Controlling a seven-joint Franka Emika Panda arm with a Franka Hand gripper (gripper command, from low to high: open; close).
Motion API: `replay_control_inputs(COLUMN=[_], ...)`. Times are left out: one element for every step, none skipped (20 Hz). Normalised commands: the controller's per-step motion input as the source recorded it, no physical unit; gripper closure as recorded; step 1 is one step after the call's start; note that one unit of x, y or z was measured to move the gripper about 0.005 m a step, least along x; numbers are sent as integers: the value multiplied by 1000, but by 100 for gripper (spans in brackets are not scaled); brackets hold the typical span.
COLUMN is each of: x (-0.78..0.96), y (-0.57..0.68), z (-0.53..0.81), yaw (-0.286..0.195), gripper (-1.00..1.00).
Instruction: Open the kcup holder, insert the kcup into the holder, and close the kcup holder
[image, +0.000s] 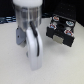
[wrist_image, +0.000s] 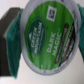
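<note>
Tabletop (image: 12, 60): pale and matte, we see it spreading under everything in the exterior view.
Arm (image: 30, 22): white glossy shell, rounded links, hanging over the table at the exterior view's left.
Kcup holder (image: 61, 31): black boxy unit toward the exterior view's right; round pod tops show in the slots, though blur hides detail.
Gripper (image: 36, 64): low over the table, well apart from the holder; we cannot tell how wide its jaws stand.
Kcup (wrist_image: 46, 41): fills the wrist view, round green foil lid printed "Dark Magic", smooth and shiny, white rim; we judge it held, but contact is hidden.
Risk: we think a tilted pod could catch a slot edge, or slip if the grip is shallow.
</note>
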Motion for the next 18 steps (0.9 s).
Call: replay_control_inputs(x=[-13,-12,-13,-25,-19,-29,-75,-122,-144,-136,-158,-178,-186,-184,-176,-185,-191,-204], y=[475,469,467,480,494,530,538,524,513,499,514,496,493,488,505,503,500,501], z=[724,718,703,674,643,568,482,456,446,467,448,420,409,401,385,388,396,377], yaw=[102,103,103,101,82,54,47,60,70,68,75,82,83,81,75,79,80,74], gripper=[100,100,100,100,100,100,100,100,100,100,100,100,100,100,100,100,100,100])
